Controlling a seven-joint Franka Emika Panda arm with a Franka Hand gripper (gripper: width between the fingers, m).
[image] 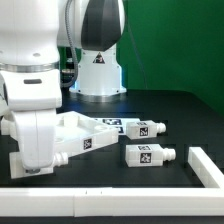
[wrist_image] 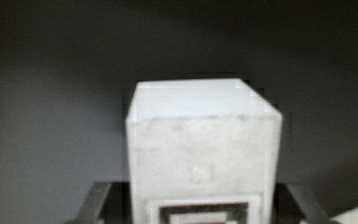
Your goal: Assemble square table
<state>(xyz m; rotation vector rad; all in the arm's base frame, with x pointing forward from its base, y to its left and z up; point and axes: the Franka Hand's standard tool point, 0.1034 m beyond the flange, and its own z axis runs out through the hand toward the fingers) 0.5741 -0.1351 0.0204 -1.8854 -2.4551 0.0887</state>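
Observation:
My gripper is low at the exterior view's left, its fingers mostly hidden behind the white hand. In the wrist view the gripper is shut on a white peg leg with a black-and-white tag, one dark finger on each side. That leg sticks out of the hand toward the square table top, touching or just in front of its near rim; I cannot tell which. Two more tagged legs lie on the black table: one just right of the top, one nearer the front.
A long white border wall runs along the front edge and turns up at the exterior view's right. The robot base stands behind the table top. The arm's bulk hides the left front of the table.

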